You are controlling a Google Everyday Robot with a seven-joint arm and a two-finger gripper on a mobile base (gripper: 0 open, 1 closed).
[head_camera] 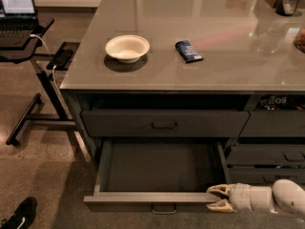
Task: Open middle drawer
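The middle drawer (157, 197) is pulled far out below the counter. Its shallow dark-grey tray (159, 166) is bare, and its small bar handle (163, 208) shows on the front. My gripper (214, 198), white with tan fingers, is at the right end of the drawer's front. Its fingers are spread, one on each side of the front's top edge. Another wide drawer (164, 124) sits above it, shut.
On the counter (228, 56) lie a white bowl (127, 47) and a dark blue packet (188, 51). More drawers (271, 156) are to the right. A laptop stand (38, 80) is on the left, and a black shoe (19, 213) is at bottom left.
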